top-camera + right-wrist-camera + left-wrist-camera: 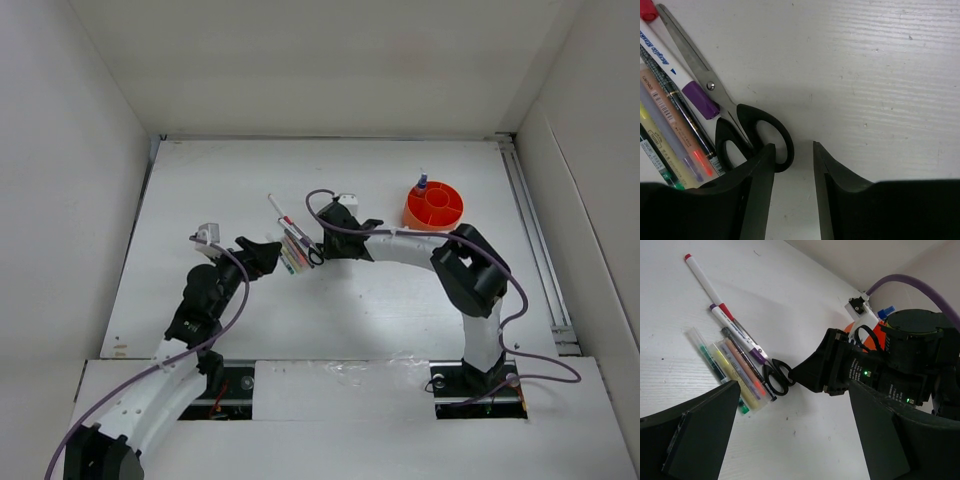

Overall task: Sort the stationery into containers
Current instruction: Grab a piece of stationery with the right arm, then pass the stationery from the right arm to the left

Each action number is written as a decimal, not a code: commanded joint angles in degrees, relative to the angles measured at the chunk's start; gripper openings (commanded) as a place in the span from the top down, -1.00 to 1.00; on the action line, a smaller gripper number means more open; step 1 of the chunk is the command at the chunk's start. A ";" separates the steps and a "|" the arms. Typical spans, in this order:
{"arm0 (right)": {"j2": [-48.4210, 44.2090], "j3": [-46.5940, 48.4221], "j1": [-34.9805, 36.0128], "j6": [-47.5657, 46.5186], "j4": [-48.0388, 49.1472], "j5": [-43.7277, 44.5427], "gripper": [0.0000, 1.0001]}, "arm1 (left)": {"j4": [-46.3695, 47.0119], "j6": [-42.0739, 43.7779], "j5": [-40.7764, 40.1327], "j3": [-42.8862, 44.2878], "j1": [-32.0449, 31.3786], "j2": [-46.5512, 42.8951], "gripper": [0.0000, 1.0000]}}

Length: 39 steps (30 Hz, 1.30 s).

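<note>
One pair of black-handled scissors [742, 114] lies at the left of the frame beside what look like seven pens and markers [732, 365]. Overhead, right of centre, one orange tub [432, 221] holds one blue-capped bottle [422, 185].

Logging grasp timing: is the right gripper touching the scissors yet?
Cannot tell. Right wrist view: the right gripper straddles the scissors handle loop's edge, overlap hiding any contact.

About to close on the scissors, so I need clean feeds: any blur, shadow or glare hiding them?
Right wrist: scissors sharp, soft shadow around the handles, right tool slightly soft. Left wrist: pens crisp, left tool dark and out of focus. Top: even light, no glare, but the scissors are tiny there.
</note>
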 commanded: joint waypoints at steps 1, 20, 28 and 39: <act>-0.25 0.01 0.85 1.79 1.40 3.79 0.14 | 4.14 -0.24 2.44 1.26 -0.12 1.23 -0.76; -2.71 -1.30 -0.29 2.85 0.70 2.75 1.00 | 4.50 0.29 3.93 2.93 -0.12 6.60 -0.26; -12.62 -4.90 0.85 2.85 -2.03 3.27 1.00 | 7.83 0.29 7.62 3.46 -0.12 10.29 0.17; -23.45 -12.37 3.57 2.85 0.35 -1.03 1.00 | 11.35 -1.91 14.92 9.17 -0.12 22.22 0.17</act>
